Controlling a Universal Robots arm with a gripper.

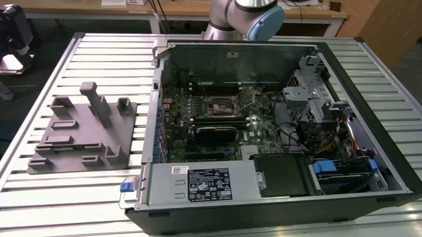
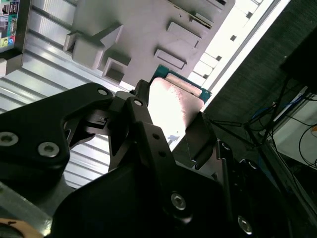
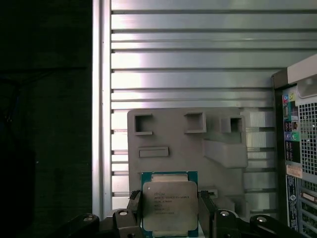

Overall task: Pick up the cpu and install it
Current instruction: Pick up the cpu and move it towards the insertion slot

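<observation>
End effector clamped on cpu, black fingers against two opposite edges, silvery lid facing camera in first wrist view. Chip seen over grey moulded fixture lying on slatted aluminium bench. Exterior view: fixture at exterior view's left of open computer case; empty motherboard socket near case's middle; robot arm behind case.

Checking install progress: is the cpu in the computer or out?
Out. The gripper grips the cpu by its edges, with the grey rack and table behind it.
</observation>
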